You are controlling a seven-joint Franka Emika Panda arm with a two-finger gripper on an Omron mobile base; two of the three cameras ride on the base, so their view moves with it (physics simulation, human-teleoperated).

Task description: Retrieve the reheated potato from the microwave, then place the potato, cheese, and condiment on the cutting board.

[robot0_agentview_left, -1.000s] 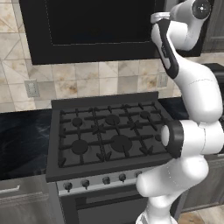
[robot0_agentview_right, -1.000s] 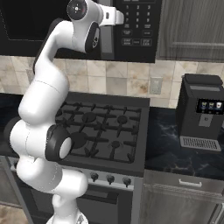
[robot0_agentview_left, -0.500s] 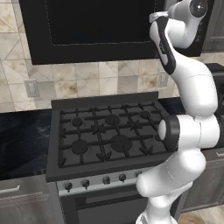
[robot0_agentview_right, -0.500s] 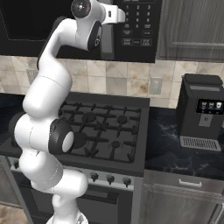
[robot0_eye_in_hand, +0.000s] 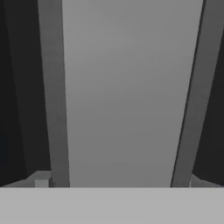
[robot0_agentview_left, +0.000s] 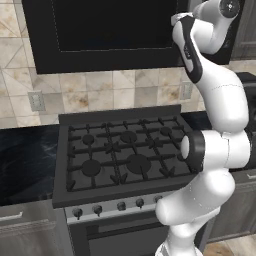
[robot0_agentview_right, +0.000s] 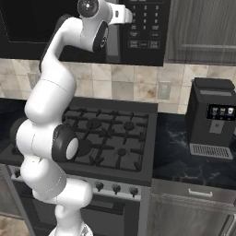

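The two-finger gripper (robot0_agentview_right: 114,48) is raised to the front of the large black over-range microwave (robot0_agentview_left: 100,31), at the seam between its dark glass door and the keypad panel (robot0_agentview_right: 145,22) on the right. Its jaws stand wide apart and clamp nothing. In the hand view a pale grey vertical bar, the door handle (robot0_eye_in_hand: 127,96), runs from top to bottom of the picture, very close and dead ahead, with dark door surface on either side. The handle's long axis is upright and it lies centred between the spread jaws, so the coming move looks like a closing on that bar followed by a pull to swing the door out. I cannot tell whether the fingers already touch it.

The microwave door is shut. The potato would be inside, straight beyond the handle from the gripper, but the dark glass gives no look at it, so its place within is a guess.

Below the microwave sits a black gas stove with cast grates (robot0_agentview_left: 125,155), with nothing on its burners. To its right, on the dark marbled counter (robot0_agentview_right: 184,156), stands a black coffee machine (robot0_agentview_right: 214,117), well apart from the gripper.
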